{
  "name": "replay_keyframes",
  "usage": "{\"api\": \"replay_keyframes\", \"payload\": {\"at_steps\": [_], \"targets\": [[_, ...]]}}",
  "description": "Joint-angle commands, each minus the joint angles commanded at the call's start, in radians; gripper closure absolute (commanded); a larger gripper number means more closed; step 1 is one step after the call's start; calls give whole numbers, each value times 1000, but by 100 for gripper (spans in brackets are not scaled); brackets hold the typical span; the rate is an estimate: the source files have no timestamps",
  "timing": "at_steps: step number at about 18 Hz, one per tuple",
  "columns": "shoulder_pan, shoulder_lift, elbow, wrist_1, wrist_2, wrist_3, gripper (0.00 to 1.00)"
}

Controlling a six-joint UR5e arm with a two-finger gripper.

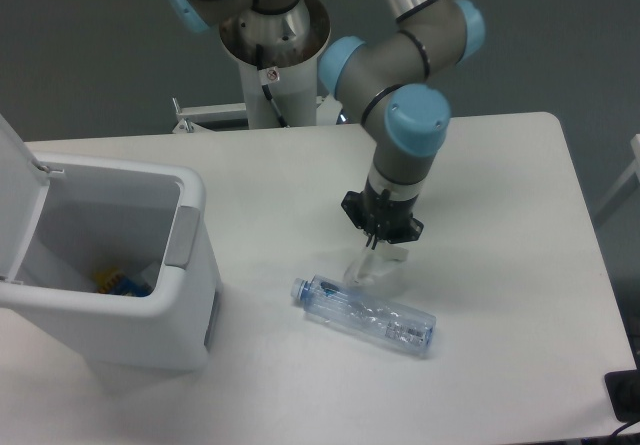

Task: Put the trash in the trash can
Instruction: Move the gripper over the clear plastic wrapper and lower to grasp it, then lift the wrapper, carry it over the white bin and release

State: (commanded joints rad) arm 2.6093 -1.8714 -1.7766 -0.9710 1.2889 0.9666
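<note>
The gripper (378, 243) is closed on the packet (366, 265), just above the desk (500, 185) near its middle. The bottle (365, 314) lies toward the front edge. The bin (190, 265) (lid open) stands at the left edge; both items remain outside.

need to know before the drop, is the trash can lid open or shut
Open. The white lid stands tipped back at the left of the trash can, and its inside shows, with a small blue and yellow item at the bottom.

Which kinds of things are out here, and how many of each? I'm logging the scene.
Plastic bottles: 1
Clear plastic packets: 1, at the hand
Trash cans: 1
Tables: 1
Total: 4
</note>
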Motion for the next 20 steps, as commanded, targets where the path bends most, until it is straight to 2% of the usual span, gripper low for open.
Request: {"api": "replay_keyframes", "payload": {"at_steps": [3, 8, 11, 20], "targets": [[6, -17, 72, 2, -55, -83, 100], [12, 4, 124, 3, -140, -175, 100], [5, 66, 164, 3, -288, -253, 100], [-6, 178, 192, 5, -532, -339, 100]]}}
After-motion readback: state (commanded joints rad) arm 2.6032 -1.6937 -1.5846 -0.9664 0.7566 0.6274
